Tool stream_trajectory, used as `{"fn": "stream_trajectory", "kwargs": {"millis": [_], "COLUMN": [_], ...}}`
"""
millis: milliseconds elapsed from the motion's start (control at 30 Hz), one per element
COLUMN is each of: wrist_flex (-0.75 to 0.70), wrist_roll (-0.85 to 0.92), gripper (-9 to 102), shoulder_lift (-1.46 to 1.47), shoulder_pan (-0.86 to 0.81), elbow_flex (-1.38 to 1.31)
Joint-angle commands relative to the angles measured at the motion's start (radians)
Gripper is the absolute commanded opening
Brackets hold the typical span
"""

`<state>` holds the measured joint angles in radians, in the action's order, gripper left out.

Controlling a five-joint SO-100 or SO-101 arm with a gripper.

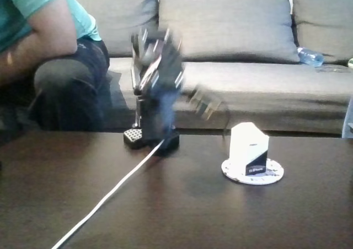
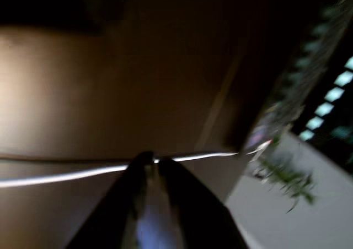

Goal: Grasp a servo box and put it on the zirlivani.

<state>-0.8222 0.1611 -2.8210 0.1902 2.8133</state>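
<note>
In the fixed view, a person sits at ten o'clock. The blurred gripper hangs empty, jaws nearly together. At four o'clock, the servo box stands on the zirlivani on the coffee table. Likely light, stiff cardboard; grip its flat sides.

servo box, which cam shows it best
The fixed view. There the servo box stands upright and whole on the zirlivani, right of the arm's base, white upper part and black lower corner clearly visible. The wrist view offers blurred dark table, a white cable and the fingertips, nothing recognisable as the box.
</note>
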Motion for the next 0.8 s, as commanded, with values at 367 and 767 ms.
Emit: {"fn": "stream_trajectory", "kwargs": {"millis": [367,767], "wrist_flex": [-0.374,-0.394], "wrist_roll": [0.057,0.066], "gripper": [0,0], "shoulder_lift": [-0.494,-0.494], "shoulder_pan": [-0.158,-0.152], "elbow_flex": [0.192,0.192]}}
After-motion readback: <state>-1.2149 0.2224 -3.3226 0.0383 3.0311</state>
